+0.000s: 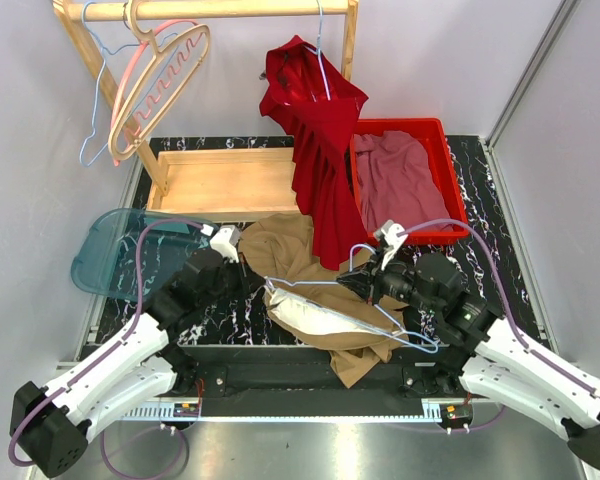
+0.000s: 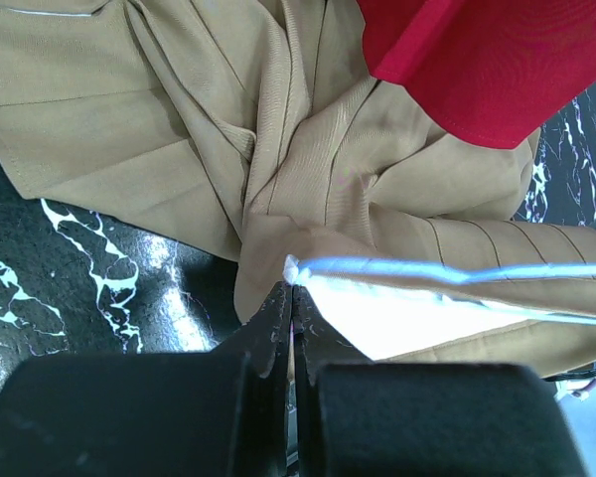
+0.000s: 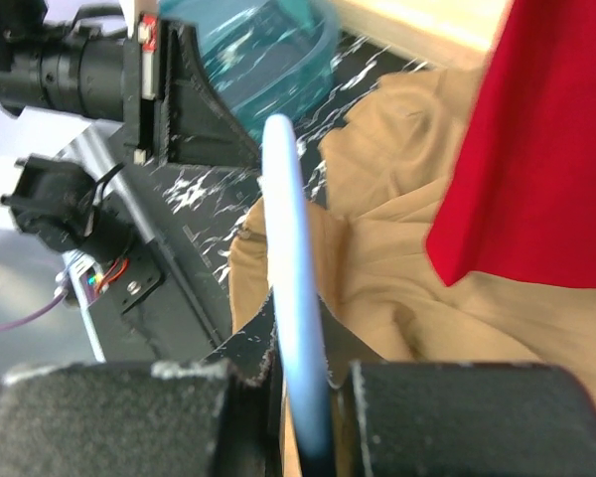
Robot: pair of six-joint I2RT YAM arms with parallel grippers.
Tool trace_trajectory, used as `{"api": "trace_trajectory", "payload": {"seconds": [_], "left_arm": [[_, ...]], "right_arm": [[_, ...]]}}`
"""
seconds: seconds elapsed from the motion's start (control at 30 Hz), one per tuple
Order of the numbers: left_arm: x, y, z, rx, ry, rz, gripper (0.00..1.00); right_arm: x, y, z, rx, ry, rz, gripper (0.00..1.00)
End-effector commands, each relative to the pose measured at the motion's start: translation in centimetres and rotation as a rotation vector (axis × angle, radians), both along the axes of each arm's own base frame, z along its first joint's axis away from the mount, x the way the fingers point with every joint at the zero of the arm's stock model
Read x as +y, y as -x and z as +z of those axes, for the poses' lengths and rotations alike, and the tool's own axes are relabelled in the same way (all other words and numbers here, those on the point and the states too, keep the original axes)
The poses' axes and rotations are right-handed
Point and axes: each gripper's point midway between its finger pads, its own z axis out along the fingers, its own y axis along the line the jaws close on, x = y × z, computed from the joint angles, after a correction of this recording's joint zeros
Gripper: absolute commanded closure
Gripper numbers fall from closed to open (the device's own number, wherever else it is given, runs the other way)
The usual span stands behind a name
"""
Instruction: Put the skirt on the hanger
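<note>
1. The step in hand looks like working the tan skirt [image 1: 298,252] onto the blue wire hanger [image 2: 457,269], with one arm on each.
2. The left gripper [image 2: 294,296] is fully closed, with no gap between its fingers [image 2: 271,323]. It pinches the skirt's edge where the pale lining comes to a corner. The hanger's end meets that same corner, and I cannot tell whether the wire is in the pinch too.
3. The right gripper [image 3: 303,397] is clamped on the hanger's wire, which stands up between its fingers [image 3: 250,350] and runs out over the cloth.
4. To do this well, the left should probably hold the waistband edge taut while the right feeds the hanger arm along inside it. It should go slowly, so the thin wire does not twist in the grip or snag the folds.
5. The hem of the hanging red dress [image 1: 320,160] overlaps the skirt's far side and could be dragged along.
6. The skirt lies bunched on the black marbled table [image 2: 79,268] between the two arms, spreading forward from the left fingertips and lying under and beyond the right ones.
</note>
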Motion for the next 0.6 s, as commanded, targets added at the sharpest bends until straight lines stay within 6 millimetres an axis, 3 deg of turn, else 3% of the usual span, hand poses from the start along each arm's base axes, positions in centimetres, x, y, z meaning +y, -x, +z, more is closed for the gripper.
{"api": "trace_trajectory", "payload": {"seconds": [0.0, 0.2, 0.37, 0.57], "left_arm": [[-1.1, -1.3, 3.8, -0.087, 0.074, -0.003, 1.00], [-1.7, -1.4, 4.2, -0.086, 0.093, -0.023, 1.00], [-2.8, -0.2, 3.6, -0.059, 0.125, -0.112, 1.00], [-3.8, 1.1, 5.0, -0.089, 0.198, -0.195, 1.00]], "right_arm": [[1.8, 0.6, 0.9, 0.005, -0.043, 0.096, 1.00], [2.4, 0.5, 1.0, 0.007, -0.070, 0.106, 1.00], [2.8, -0.6, 1.3, -0.015, -0.093, 0.074, 1.00], [3.8, -2.1, 0.8, -0.021, -0.128, 0.040, 1.00]]}}
